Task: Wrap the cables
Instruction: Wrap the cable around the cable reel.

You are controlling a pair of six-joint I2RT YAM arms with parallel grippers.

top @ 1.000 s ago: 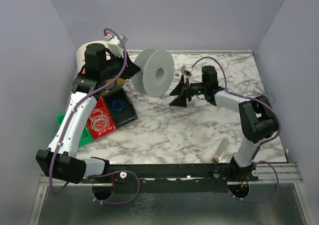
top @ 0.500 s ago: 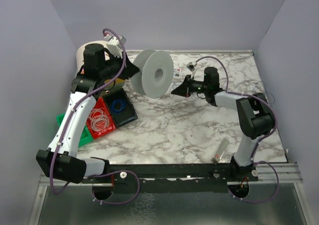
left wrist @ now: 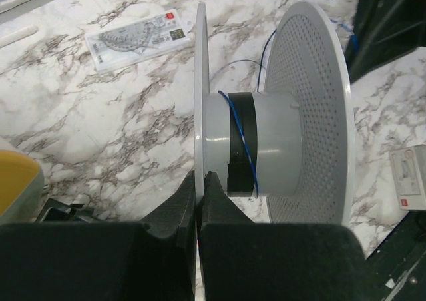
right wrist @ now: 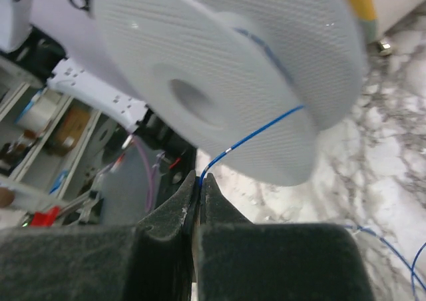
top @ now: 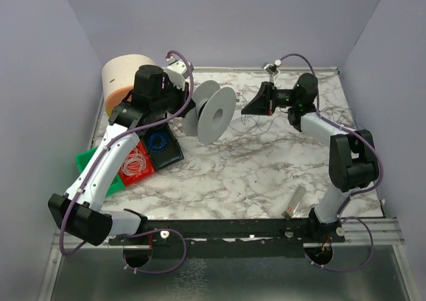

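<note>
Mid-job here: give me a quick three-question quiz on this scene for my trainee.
1. True or false: the left claw grips the spool by one of its discs.
2. What does the right claw pinch? A) the wire B) the spool C) nothing
3. Fill in: in the left wrist view, the wire crosses a ___ band on the spool's hub.

Key: 1 true; 2 A; 3 black.

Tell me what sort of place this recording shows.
Probably a robotics lab test booth: plain lavender walls enclose a marble-patterned tabletop on three sides, and a black mounting rail runs along its near edge.
</note>
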